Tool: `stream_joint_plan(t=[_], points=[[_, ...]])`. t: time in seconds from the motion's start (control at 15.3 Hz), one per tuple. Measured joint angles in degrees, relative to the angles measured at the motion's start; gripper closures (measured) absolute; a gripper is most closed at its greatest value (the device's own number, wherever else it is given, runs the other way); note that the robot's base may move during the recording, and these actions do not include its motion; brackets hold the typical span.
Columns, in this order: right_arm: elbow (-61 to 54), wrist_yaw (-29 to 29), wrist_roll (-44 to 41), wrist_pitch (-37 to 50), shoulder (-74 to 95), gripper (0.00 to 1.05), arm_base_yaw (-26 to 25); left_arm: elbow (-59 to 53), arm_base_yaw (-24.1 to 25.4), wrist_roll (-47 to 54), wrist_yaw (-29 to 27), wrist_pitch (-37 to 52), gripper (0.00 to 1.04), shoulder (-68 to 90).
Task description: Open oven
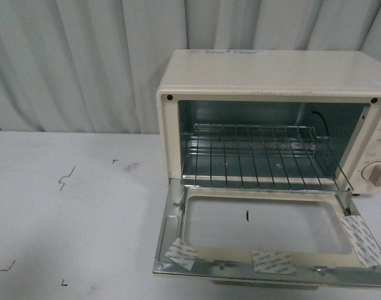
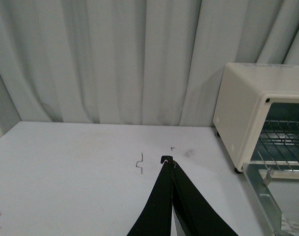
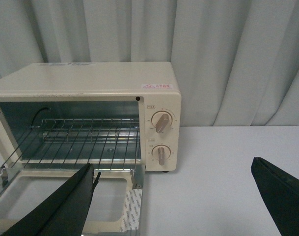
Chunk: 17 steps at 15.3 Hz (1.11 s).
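Observation:
The cream-white oven (image 1: 271,78) stands on the white table at the right of the front view. Its glass-windowed door (image 1: 265,234) lies dropped down flat, and the wire rack (image 1: 253,156) shows inside. Two round knobs (image 3: 161,122) sit on its right panel. The oven also shows in the left wrist view (image 2: 242,113) and the right wrist view (image 3: 90,83). My left gripper (image 2: 168,161) is shut and empty, over the bare table left of the oven. My right gripper (image 3: 174,169) is open and empty, in front of the oven's knob side. Neither arm shows in the front view.
A grey pleated curtain (image 1: 84,62) hangs behind the table. The white table (image 1: 71,219) carries small black marks (image 1: 66,178). Strips of tape (image 1: 181,253) stick on the door's frame. The door reaches close to the table's near edge.

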Motion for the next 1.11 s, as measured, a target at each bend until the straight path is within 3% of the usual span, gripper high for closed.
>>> stream_joint_plan(t=[0.13,0.52,0.72,0.78,0.85,1.11], points=[[0.0,0.0,0.0,0.0,0.0,0.06,0.0,0.0,0.0,0.0,0.0,-0.2,1.03,0.0],[0.0,0.0,0.0,0.0,0.0,0.06,0.0,0.0,0.0,0.0,0.0,-0.2,0.35,0.0],[0.0,0.0,0.0,0.0,0.0,0.06,0.0,0.0,0.0,0.0,0.0,-0.2,0.2,0.0],[0.0,0.0,0.0,0.0,0.0,0.06,0.0,0.0,0.0,0.0,0.0,-0.2,0.1,0.0],[0.0,0.0,0.0,0.0,0.0,0.06,0.0,0.0,0.0,0.0,0.0,-0.2,0.06,0.0],[0.0,0.0,0.0,0.0,0.0,0.06,0.0,0.0,0.0,0.0,0.0,-0.2,0.07,0.0]])
